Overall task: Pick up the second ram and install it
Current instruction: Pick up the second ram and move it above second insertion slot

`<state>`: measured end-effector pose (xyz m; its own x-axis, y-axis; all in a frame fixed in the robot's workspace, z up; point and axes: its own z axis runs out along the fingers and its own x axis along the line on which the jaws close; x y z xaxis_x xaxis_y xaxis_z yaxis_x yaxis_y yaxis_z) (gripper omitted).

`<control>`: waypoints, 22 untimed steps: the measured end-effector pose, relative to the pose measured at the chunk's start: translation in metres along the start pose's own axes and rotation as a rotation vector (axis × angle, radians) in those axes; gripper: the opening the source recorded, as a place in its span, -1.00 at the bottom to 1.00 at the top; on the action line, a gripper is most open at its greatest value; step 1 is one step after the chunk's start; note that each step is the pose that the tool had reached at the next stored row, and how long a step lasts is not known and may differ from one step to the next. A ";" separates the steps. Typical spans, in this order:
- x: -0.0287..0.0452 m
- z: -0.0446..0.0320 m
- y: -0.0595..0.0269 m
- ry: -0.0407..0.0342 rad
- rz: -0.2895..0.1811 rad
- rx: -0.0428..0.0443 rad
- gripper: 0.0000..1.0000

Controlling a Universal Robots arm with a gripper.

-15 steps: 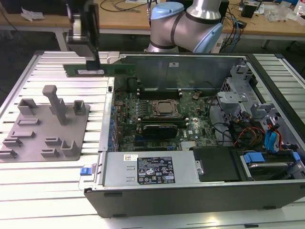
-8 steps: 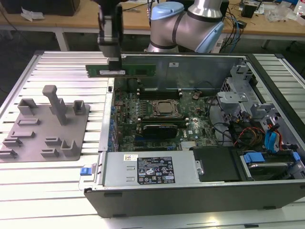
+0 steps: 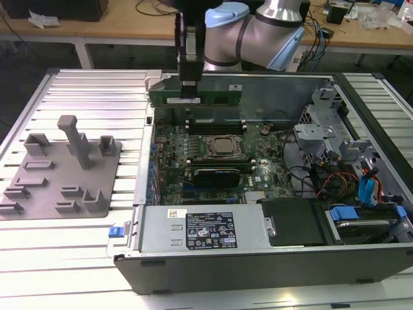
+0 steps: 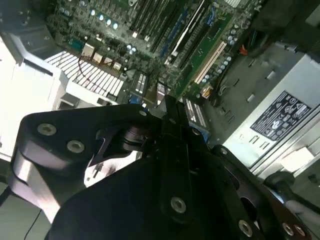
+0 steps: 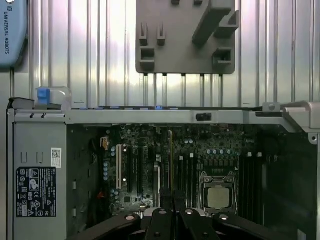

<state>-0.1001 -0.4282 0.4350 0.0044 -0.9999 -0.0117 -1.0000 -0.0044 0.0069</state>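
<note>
- There was the black two-fingered gripper, in the upper middle of the exterior view, hanging from the silver-and-blue robot arm.
- Its fingers were pinching the second ram, a long, narrow, flat green circuit-board stick, gripped at mid-length along its upper edge.
- The stick was level and on edge, up in the air over the far side of the open dark-grey computer case, above the green motherboard.
- Below it, nearer the centre of the frame, sat the square metal-topped processor.
- In the first wrist view the second ram showed edge-on, a thin line running out from the fingers, with black memory slots just beside it.
- At the exterior view's left, the grey fixture plate with its upright posts lay on the white ribbed counter, well apart from the stick.
- A silver power-supply box with a black label sat along the case's near edge.
</note>
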 end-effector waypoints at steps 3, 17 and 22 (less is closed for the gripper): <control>0.0002 0.0110 -0.0146 0.0000 0.000 0.0000 -0.82; -0.0124 0.0513 -0.0443 0.0000 0.007 -0.0005 -0.82; -0.0193 0.0597 -0.0445 -0.0001 0.011 -0.0007 -0.82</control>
<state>-0.0561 -0.4081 0.3752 -0.0070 -0.9999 -0.0117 -0.9999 0.0069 0.0077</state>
